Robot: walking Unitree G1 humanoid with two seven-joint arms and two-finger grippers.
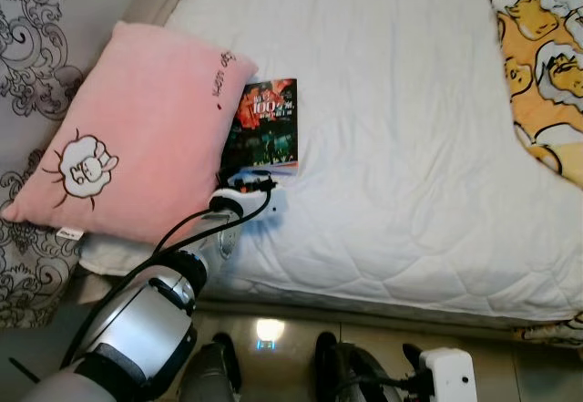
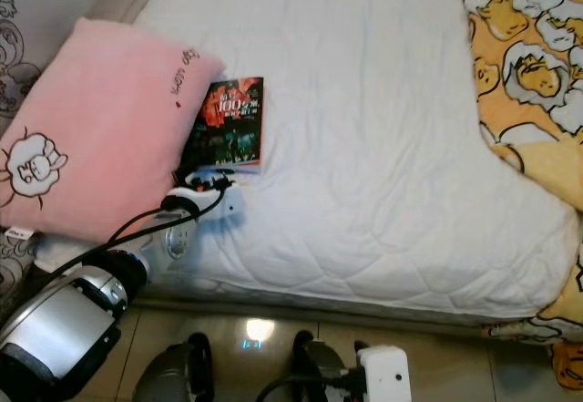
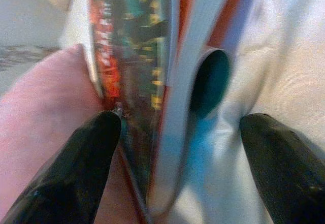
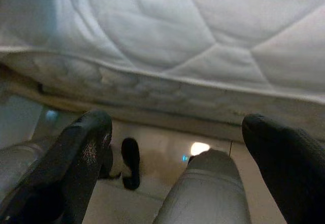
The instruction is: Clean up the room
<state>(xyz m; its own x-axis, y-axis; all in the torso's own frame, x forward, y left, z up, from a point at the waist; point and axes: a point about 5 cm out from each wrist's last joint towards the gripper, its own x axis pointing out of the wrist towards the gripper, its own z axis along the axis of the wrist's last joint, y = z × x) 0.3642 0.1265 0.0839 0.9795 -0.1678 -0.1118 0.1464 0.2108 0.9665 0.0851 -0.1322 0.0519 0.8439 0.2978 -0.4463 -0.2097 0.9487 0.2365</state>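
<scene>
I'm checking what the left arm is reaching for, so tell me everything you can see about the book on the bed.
The book is a thin paperback with a dark glossy cover, red and white lettering and a dim teal scene. It lies flat, cover up, on the white quilted bed, its left edge against the pink pillow. The left gripper is at its near end with fingers open on either side, one beside the pillow. In the left wrist view the cover and pages look slightly bowed at that end.
</scene>
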